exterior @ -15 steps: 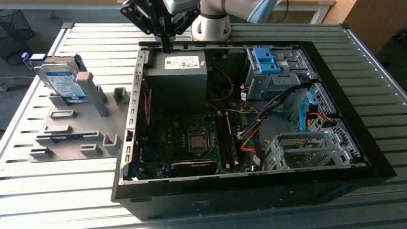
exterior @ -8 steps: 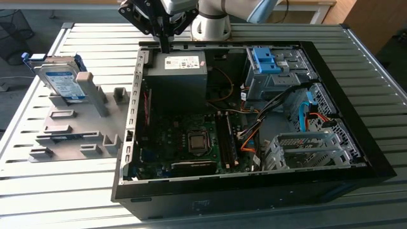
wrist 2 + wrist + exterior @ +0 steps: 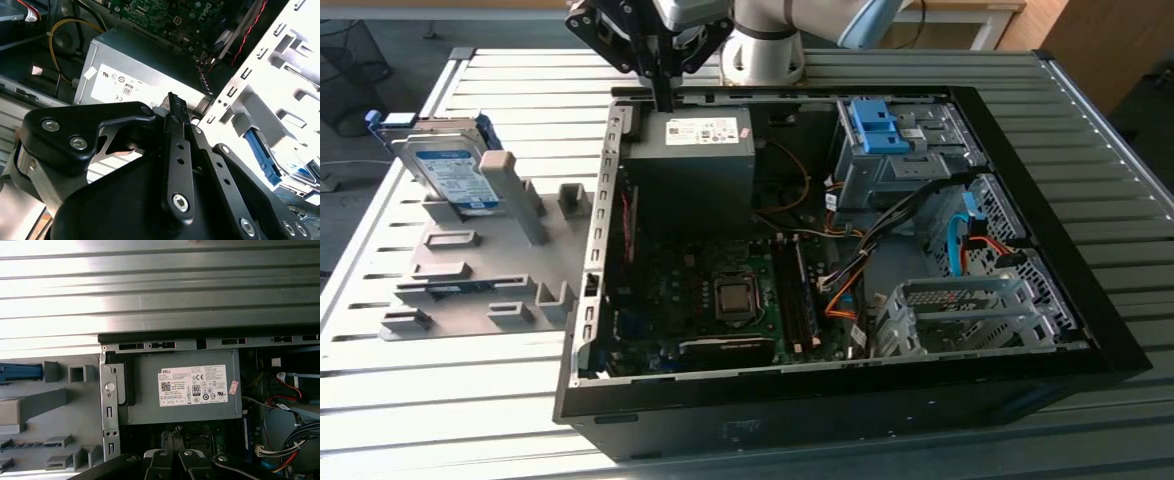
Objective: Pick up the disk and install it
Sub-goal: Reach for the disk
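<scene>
- Disk (image 3: 450,172) leans tilted in a slot of the grey fixture (image 3: 494,295), its white-and-blue label face showing and blue rails along its edges. It sits on the slatted table (image 3: 480,410), towards the exterior view's left, outside the computer case (image 3: 1121,330).
- Just beside the disk, a grey upright post (image 3: 523,198) of the fixture rises. We judge this to be the main thing to avoid when closing in.
- Well apart from the disk, our gripper (image 3: 664,98) hangs over the back rim of the case, above the power supply box (image 3: 698,150). In both wrist views the box's white sticker lies right below the tool.
- Our fingers (image 3: 172,107) are pressed together with nothing between them, so the disk is not yet picked up.
- We judge the step in hand to be the reach for the disk. To do it well, we would spread the fingers before coming down.
- We would also line them up with the disk's tilt, and grip across its thin body rather than against the post.
- Inside the case, the drive cage with the blue latch (image 3: 874,125) and the grey bay frame (image 3: 974,310) both look unfilled from the exterior view.
</scene>
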